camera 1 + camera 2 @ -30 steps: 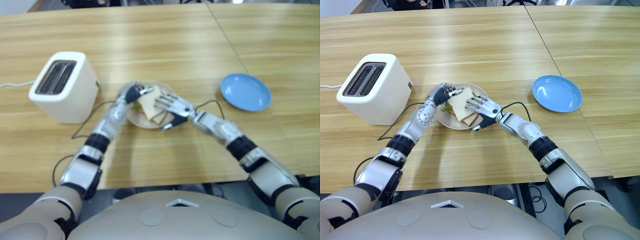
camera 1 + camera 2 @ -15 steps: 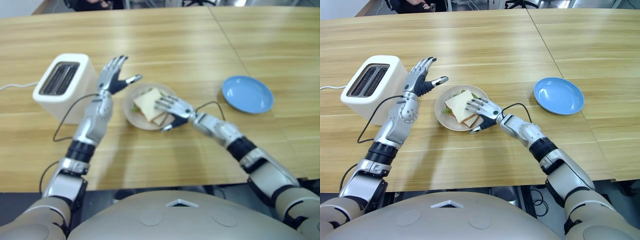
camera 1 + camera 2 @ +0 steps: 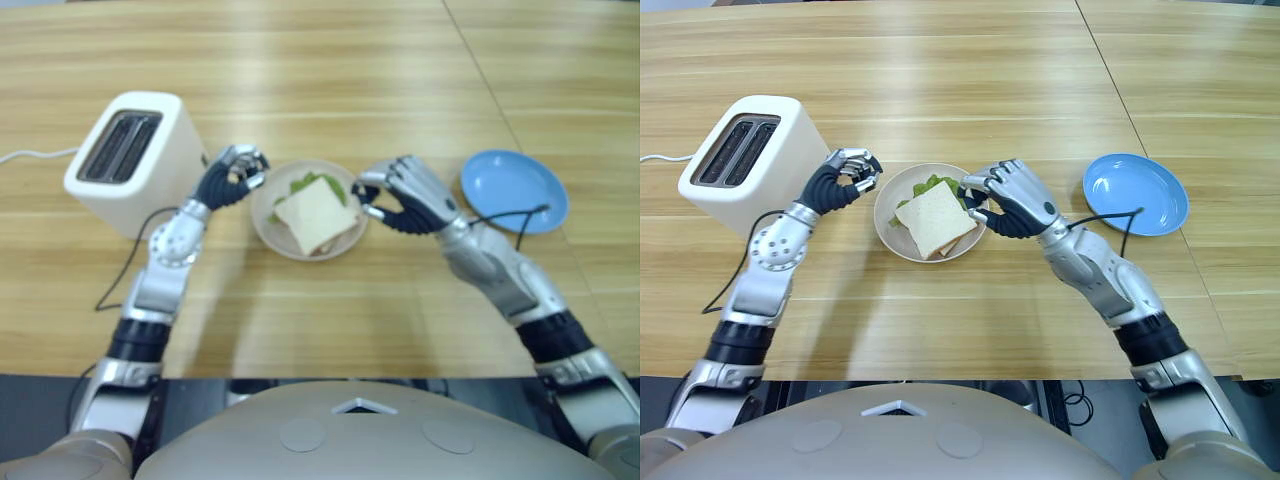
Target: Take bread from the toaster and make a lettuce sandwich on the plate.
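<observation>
Wooden table [image 3: 940, 60], left robot hand [image 3: 845, 176] clenched, right robot hand [image 3: 1010, 196] clenched, both empty

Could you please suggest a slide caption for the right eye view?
Lettuce sandwich on the beige plate, flanked by the curled, empty left hand and right hand; toaster at left.

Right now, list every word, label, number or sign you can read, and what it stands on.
None: no readable text, number or sign on the toaster, the plate holding the sandwich, the blue plate or the table.
</observation>
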### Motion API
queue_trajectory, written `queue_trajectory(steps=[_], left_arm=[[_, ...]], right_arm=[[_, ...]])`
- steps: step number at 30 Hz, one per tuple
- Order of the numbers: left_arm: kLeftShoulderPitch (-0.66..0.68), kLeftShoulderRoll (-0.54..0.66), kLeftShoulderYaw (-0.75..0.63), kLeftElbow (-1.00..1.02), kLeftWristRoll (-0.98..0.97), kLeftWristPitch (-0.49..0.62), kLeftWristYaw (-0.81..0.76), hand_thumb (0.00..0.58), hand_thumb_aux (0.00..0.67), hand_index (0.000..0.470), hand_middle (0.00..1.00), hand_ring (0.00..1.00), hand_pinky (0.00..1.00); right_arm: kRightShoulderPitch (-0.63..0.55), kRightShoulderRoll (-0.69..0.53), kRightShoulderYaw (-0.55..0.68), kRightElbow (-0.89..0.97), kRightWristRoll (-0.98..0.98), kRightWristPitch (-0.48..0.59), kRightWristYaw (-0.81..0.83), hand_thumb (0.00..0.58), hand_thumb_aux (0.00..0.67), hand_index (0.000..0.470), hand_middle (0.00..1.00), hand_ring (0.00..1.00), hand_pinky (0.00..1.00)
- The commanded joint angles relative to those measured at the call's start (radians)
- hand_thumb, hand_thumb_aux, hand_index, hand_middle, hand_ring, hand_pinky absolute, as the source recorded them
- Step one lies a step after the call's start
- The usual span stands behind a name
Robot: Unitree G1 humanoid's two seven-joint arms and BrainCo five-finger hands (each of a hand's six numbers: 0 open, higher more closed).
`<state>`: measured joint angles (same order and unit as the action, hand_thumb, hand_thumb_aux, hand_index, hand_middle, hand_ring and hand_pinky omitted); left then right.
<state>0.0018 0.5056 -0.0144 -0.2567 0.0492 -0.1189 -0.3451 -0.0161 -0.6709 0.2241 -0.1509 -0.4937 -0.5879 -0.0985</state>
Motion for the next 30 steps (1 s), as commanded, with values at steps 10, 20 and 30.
queue_trajectory(steps=[10, 20, 30], left_arm=[[0.259, 0.262, -0.248, -0.038, 0.119, 0.100, -0.385, 0.580, 0.670, 0.460, 1.00, 1.00, 1.00], [0.017, 0.095, -0.367, 0.409, 0.357, 0.142, -0.190, 0.580, 0.670, 0.460, 1.00, 1.00, 1.00], [-0.292, -0.048, -0.325, 0.765, 0.455, 0.026, 0.184, 0.482, 0.394, 0.271, 1.00, 1.00, 1.00]], right_arm=[[0.167, -0.015, 0.174, 0.161, 0.104, 0.179, 0.505, 0.580, 0.670, 0.460, 1.00, 1.00, 1.00], [-0.053, 0.127, 0.264, 0.462, -0.083, 0.134, 0.412, 0.580, 0.670, 0.460, 1.00, 1.00, 1.00], [-0.469, 0.270, 0.389, 0.998, -0.363, 0.131, -0.042, 0.580, 0.670, 0.460, 1.00, 1.00, 1.00]])
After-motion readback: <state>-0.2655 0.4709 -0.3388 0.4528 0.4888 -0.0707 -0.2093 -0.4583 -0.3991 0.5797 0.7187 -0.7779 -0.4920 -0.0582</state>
